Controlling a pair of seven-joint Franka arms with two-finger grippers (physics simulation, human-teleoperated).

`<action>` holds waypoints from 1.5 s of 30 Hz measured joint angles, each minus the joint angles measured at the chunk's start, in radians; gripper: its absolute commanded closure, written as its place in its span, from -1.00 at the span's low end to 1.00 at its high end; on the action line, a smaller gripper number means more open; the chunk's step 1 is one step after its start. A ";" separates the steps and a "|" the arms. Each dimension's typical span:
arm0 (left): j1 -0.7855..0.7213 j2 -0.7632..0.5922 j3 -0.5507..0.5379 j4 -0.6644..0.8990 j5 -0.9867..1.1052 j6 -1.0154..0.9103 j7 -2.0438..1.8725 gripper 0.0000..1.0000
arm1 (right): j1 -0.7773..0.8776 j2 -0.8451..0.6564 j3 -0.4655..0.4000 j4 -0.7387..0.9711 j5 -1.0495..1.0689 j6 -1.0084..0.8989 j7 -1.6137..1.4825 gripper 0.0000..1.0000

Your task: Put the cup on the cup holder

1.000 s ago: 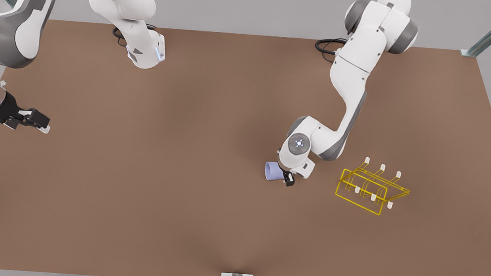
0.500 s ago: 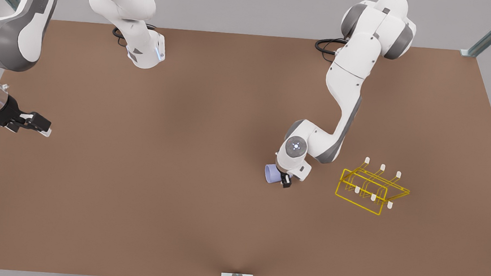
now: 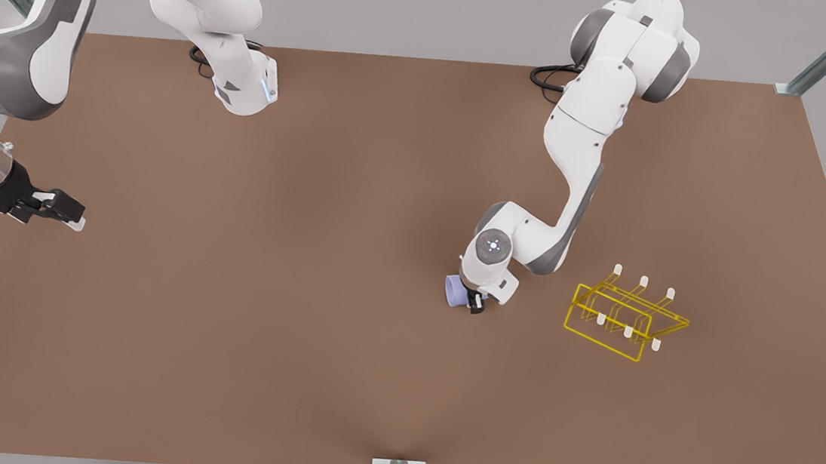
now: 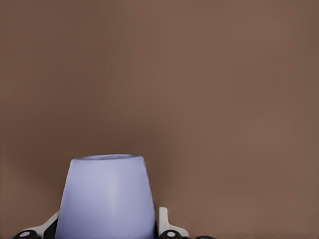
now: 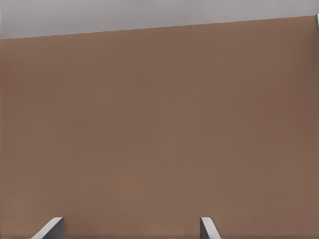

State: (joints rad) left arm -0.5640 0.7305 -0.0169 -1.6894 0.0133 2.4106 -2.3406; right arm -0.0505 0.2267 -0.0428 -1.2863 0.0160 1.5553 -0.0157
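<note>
Two Franka arms stand over a brown table, and they are doing very different things. The left gripper, on the arm at the front view's right, is down at the table near the middle, with the lavender-blue cup between its fingers; in the left wrist view the cup sits between the two finger tips, one close against each side of it, narrow end pointing away from the camera (the exact contact at the pads is hidden by the cup's own wall). From the front the cup lies on its side with the open mouth turned toward the front view's left. The cup holder, a yellow wire rack with white-capped prongs, stands on the table nearby toward the front view's right, clear of both cup and gripper. The right gripper waits well apart at the front view's left edge, raised above the table, its fingers spread wide with nothing between them in the right wrist view.
</note>
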 measured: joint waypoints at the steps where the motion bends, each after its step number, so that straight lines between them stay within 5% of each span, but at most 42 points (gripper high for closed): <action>1: 0.000 0.003 0.000 0.002 0.000 0.000 0.001 -0.71 | 0.000 0.000 0.000 0.000 0.000 0.001 0.000 -1.00; 14: -0.001 -0.002 0.000 0.020 0.001 -0.012 0.019 -0.63 | 0.000 0.000 0.000 0.000 0.000 0.008 0.003 -1.00; 20: -0.002 -0.083 0.006 0.096 0.070 -0.185 0.037 -0.63 | 0.000 0.000 0.000 0.000 0.000 0.009 0.004 -1.00; 33: -0.172 -0.084 0.002 0.324 0.697 -0.798 0.083 -0.63 | 0.001 0.004 0.000 0.000 0.000 0.010 0.004 -1.00; 45: -0.185 -0.004 0.122 0.381 1.201 -0.969 0.187 -0.64 | 0.001 0.005 0.000 0.000 0.000 0.015 0.005 -1.00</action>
State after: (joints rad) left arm -0.7488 0.7262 0.1048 -1.3081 1.2145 1.4411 -2.1532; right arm -0.0491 0.2319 -0.0428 -1.2860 0.0162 1.5707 -0.0109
